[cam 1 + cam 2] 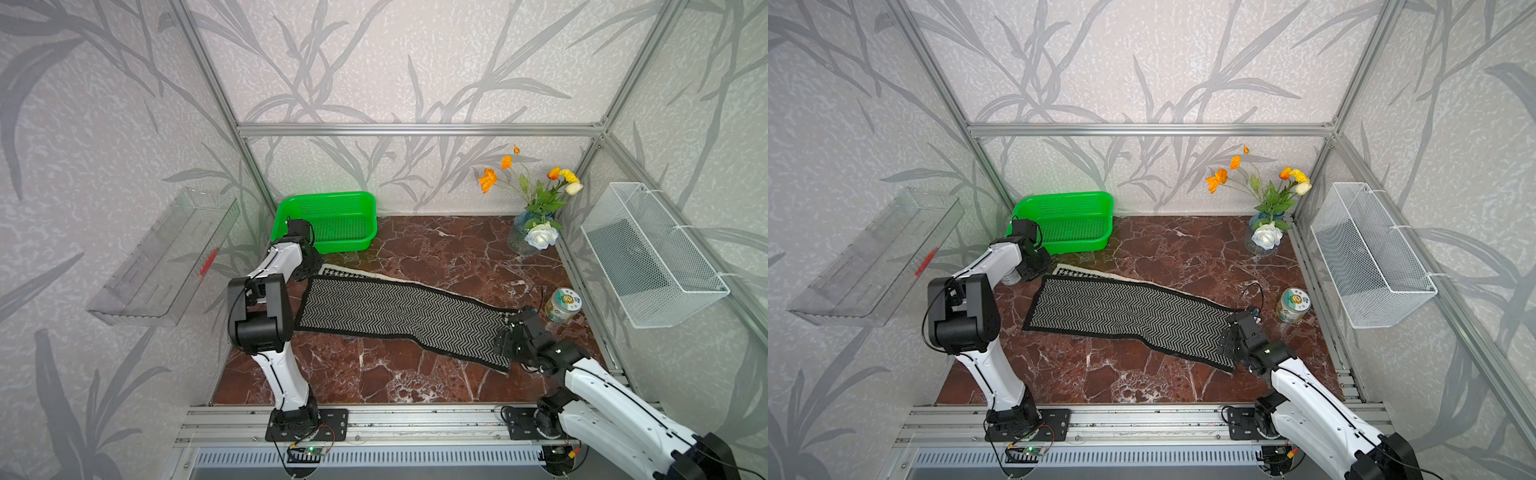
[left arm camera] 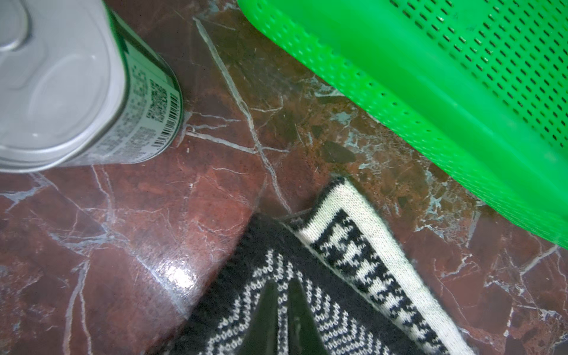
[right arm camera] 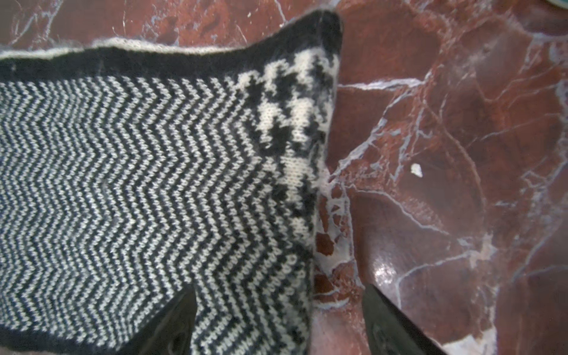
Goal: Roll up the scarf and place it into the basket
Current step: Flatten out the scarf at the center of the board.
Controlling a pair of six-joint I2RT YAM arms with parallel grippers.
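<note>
We see the scarf (image 1: 399, 316) lying flat, zigzag side up, across the red marble counter (image 1: 436, 249), in front of the green basket (image 1: 328, 201) at the back. The left end effector (image 2: 281, 284) has its fingers nearly together, above the scarf's corner nearest the basket. The right end effector (image 3: 279, 289) stands wide apart, straddling the scarf's opposite end.

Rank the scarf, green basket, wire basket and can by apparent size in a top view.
1. Scarf
2. Wire basket, though it is mounted higher, so likely nearer the camera
3. Green basket
4. Can
</note>
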